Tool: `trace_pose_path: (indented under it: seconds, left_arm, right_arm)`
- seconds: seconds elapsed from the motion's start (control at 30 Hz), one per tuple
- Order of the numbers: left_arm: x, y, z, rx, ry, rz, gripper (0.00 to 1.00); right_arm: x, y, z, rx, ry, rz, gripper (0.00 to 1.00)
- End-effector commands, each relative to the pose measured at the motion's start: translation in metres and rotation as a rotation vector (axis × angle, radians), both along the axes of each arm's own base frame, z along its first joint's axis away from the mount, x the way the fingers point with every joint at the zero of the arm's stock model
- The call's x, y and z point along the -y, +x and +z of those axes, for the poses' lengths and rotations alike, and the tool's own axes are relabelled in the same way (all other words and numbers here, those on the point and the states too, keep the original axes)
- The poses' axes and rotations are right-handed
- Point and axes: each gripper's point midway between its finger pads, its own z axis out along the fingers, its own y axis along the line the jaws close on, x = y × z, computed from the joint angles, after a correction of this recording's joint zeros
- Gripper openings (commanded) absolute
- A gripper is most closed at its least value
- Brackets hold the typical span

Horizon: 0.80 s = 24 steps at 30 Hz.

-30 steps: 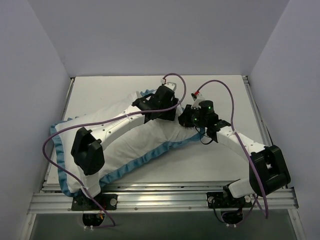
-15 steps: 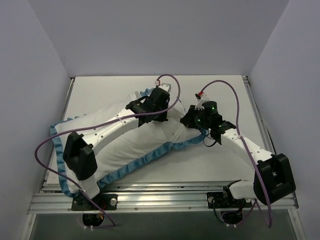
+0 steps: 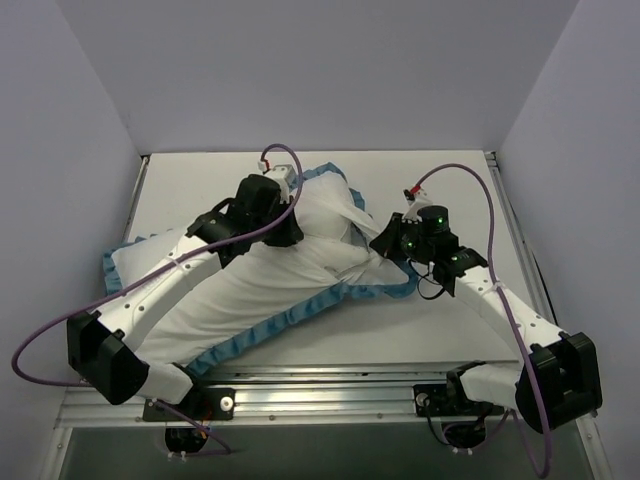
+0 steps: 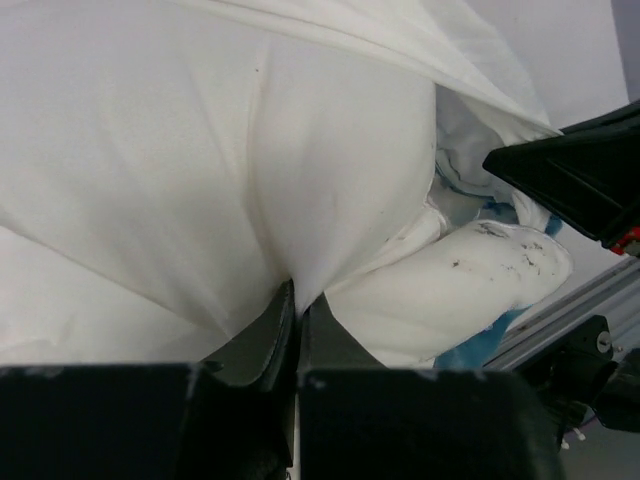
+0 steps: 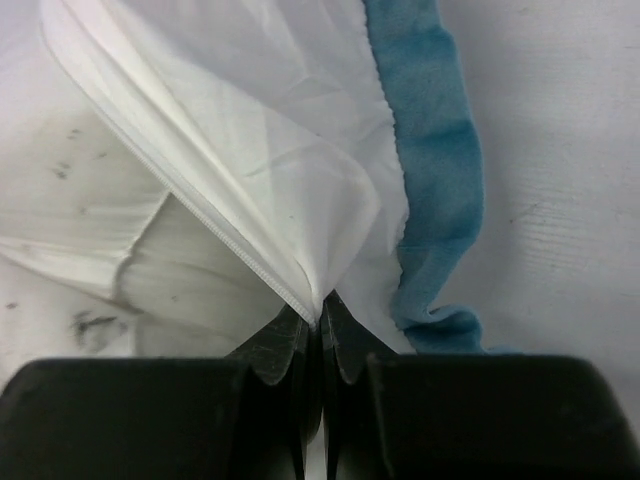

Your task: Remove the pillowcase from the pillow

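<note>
Left fingers (image 4: 272,332), right fingers (image 5: 284,352) tight on pillowcase (image 3: 295,290)

light: soft, even, from above | shadows: faint, soft-edged on table (image 3: 440,330) | top view: sharp | wrist views: pillowcase (image 4: 150,150) nearly overexposed, near foreground dark and blurred
</note>
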Motion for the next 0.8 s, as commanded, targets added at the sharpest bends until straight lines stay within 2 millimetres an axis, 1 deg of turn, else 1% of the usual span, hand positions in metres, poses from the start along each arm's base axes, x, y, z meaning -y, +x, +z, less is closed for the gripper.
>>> trace_pose_path:
  seconds: [0.0,0.1,0.13,0.17,0.2,0.23,0.27,0.33,0.37,0.4,0.47,0.5,0.53,0.57,0.6,0.63,0.67,0.7,0.73,0.77]
  left_arm:
    - [-0.048,-0.008,0.021,0.035,0.049,0.044,0.02]
    - [-0.036,-0.022,0.031,0.026,-0.003,-0.052,0.02]
    - [-0.025,-0.032,0.033,0.004,-0.048,-0.116,0.02]
    - [-0.019,-0.038,0.036,-0.002,-0.075,-0.151,0.02]
    - [-0.010,-0.050,0.038,-0.021,-0.118,-0.214,0.02]
    - [-0.005,-0.056,0.039,-0.024,-0.130,-0.246,0.02]
    - [0.004,-0.067,0.041,-0.021,-0.136,-0.291,0.02]
    - [0.014,-0.082,0.037,-0.021,-0.113,-0.357,0.02]
    - [0.024,-0.097,0.032,-0.029,-0.092,-0.409,0.02]
    - [0.030,-0.104,0.025,-0.045,-0.077,-0.436,0.02]
    - [0.041,-0.121,0.012,-0.088,-0.067,-0.497,0.02]
    - [0.047,-0.134,-0.001,-0.118,-0.046,-0.531,0.02]
    - [0.049,-0.139,-0.012,-0.137,-0.027,-0.538,0.02]
    - [0.049,-0.142,-0.020,-0.154,-0.013,-0.531,0.02]
    - [0.045,-0.144,-0.035,-0.177,0.021,-0.514,0.02]
    - [0.043,-0.146,-0.041,-0.191,0.033,-0.503,0.02]
    - [0.043,-0.148,-0.046,-0.196,0.044,-0.501,0.02]
    - [0.040,-0.147,-0.053,-0.197,0.066,-0.487,0.02]
    - [0.040,-0.148,-0.056,-0.197,0.074,-0.487,0.02]
    - [0.040,-0.147,-0.056,-0.194,0.077,-0.481,0.02]
  right_arm:
    - [0.062,0.010,-0.020,-0.042,-0.110,-0.235,0.00]
    - [0.067,0.009,-0.027,-0.073,-0.115,-0.266,0.00]
    - [0.067,0.009,-0.027,-0.079,-0.109,-0.270,0.00]
    - [0.065,0.009,-0.030,-0.088,-0.104,-0.265,0.00]
    - [0.064,0.009,-0.031,-0.093,-0.096,-0.263,0.00]
    - [0.062,0.010,-0.032,-0.092,-0.091,-0.259,0.00]
    - [0.061,0.010,-0.035,-0.099,-0.088,-0.252,0.00]
    - [0.052,0.009,-0.037,-0.103,-0.065,-0.215,0.04]
    - [0.050,0.008,-0.044,-0.119,-0.067,-0.205,0.05]
    - [0.043,0.004,-0.047,-0.131,-0.066,-0.177,0.07]
    - [0.037,0.000,-0.051,-0.147,-0.088,-0.140,0.11]
    - [0.028,-0.002,-0.045,-0.133,-0.095,-0.109,0.15]
    - [0.027,-0.005,-0.044,-0.135,-0.115,-0.100,0.18]
    - [0.026,-0.006,-0.034,-0.110,-0.123,-0.092,0.20]
    - [0.024,-0.005,-0.020,-0.080,-0.137,-0.075,0.26]
    - [0.022,-0.009,-0.013,-0.074,-0.150,-0.059,0.30]
    - [0.022,-0.010,0.001,-0.041,-0.148,-0.052,0.36]
    - [0.020,-0.010,0.011,-0.018,-0.157,-0.033,0.39]
    - [0.014,-0.011,0.030,0.011,-0.155,-0.008,0.43]
    - [0.011,-0.012,0.040,0.034,-0.154,0.010,0.50]
